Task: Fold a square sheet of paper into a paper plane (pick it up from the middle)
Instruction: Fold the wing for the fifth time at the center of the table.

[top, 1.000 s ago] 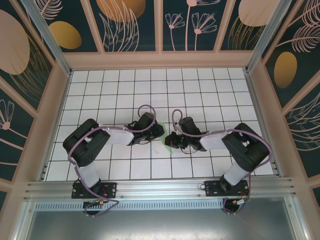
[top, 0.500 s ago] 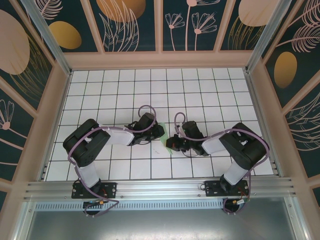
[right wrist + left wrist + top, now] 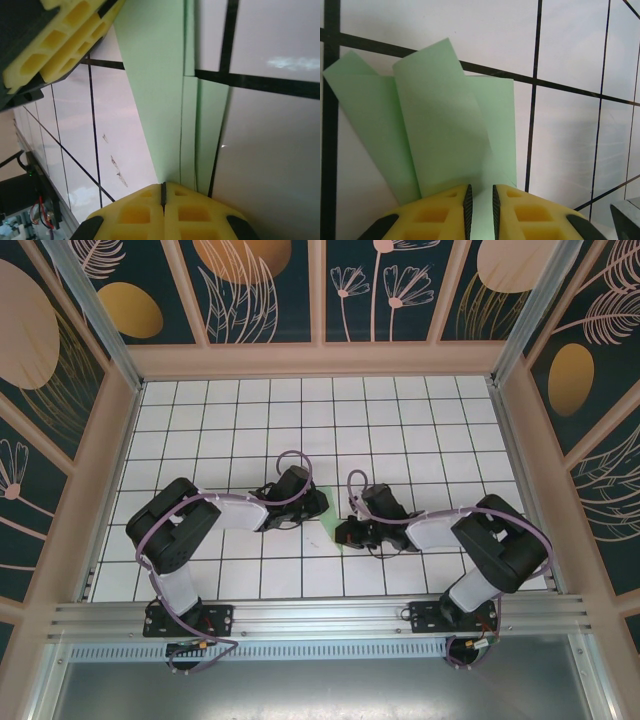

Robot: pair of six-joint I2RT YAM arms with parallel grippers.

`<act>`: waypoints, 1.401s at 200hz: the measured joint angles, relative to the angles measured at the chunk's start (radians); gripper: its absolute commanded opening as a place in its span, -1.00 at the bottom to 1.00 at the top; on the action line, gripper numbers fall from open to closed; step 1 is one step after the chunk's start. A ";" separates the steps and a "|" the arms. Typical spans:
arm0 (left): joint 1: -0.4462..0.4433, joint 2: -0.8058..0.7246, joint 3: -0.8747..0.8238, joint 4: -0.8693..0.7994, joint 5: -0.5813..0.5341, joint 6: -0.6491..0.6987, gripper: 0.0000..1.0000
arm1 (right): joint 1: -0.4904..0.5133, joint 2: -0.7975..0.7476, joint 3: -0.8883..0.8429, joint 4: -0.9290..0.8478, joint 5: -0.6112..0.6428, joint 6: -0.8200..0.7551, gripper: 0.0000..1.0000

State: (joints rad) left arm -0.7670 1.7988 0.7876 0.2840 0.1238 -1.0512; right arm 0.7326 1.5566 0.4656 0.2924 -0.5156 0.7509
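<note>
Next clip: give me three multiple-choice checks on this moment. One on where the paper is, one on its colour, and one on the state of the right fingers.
1. Where is the paper?
A. near the table's middle
B. in the far left corner
C. on the metal rail

2. What colour is the paper?
A. white
B. orange
C. pale green

3. The right fingers are:
A. spread wide
B. shut on the paper
C. shut on nothing

Answers:
1 A: the top view shows it on the middle grid squares of the table.
2 C: both wrist views show it pale green against the white squares.
3 B: the right wrist view shows the fingers pressed together, with the folded paper coming out from between them.
</note>
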 measured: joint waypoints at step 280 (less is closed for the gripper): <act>0.002 0.009 -0.015 0.050 0.015 -0.007 -0.56 | -0.044 0.075 0.068 -0.018 -0.069 -0.042 -1.00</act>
State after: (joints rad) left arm -0.7650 1.8076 0.7723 0.3336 0.1387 -1.0580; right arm 0.6888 1.6318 0.5335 0.2745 -0.5850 0.7090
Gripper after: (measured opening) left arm 0.218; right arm 0.068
